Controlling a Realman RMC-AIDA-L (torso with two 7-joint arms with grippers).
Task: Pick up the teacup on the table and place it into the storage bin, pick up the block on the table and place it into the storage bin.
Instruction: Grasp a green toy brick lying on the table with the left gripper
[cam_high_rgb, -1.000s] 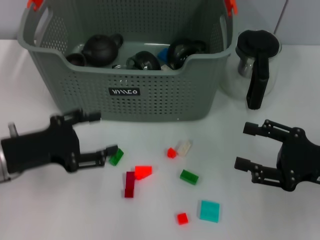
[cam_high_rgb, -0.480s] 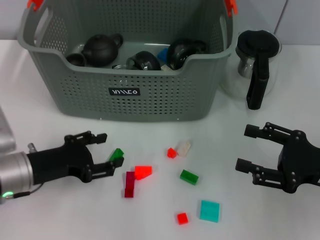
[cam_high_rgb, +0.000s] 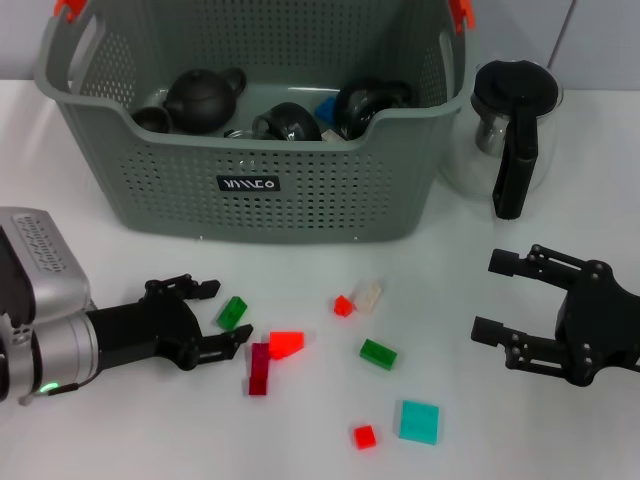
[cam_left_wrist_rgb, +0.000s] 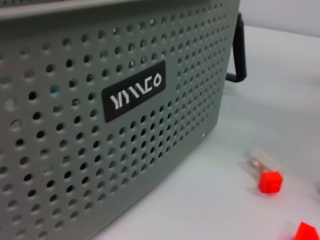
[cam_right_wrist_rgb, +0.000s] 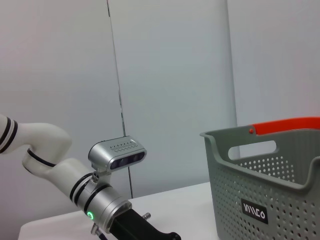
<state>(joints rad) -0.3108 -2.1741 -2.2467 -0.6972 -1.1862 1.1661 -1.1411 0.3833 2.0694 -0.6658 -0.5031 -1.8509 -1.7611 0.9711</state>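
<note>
On the white table (cam_high_rgb: 470, 450) in the head view lie several small blocks. My left gripper (cam_high_rgb: 229, 315) is low at the front left, open, with one finger on each side of a small green block (cam_high_rgb: 232, 313). Just beyond it are a red wedge block (cam_high_rgb: 286, 344) and a dark red bar (cam_high_rgb: 260, 368). The grey-green storage bin (cam_high_rgb: 300, 200) stands at the back with dark teaware (cam_high_rgb: 200, 97) inside. No teacup shows on the table. My right gripper (cam_high_rgb: 487, 295) rests open at the right, holding nothing.
A glass jug with a black handle (cam_high_rgb: 515, 130) stands right of the bin. More blocks lie mid-table: small red (cam_high_rgb: 343, 305), clear (cam_high_rgb: 369, 293), green (cam_high_rgb: 378, 353), teal (cam_high_rgb: 420, 421), red (cam_high_rgb: 365, 436). The left wrist view shows the bin's label (cam_left_wrist_rgb: 132, 92) close by.
My left gripper has moved down and to the right along the table, and its fingers now straddle the small green block. The right arm has not moved.
</note>
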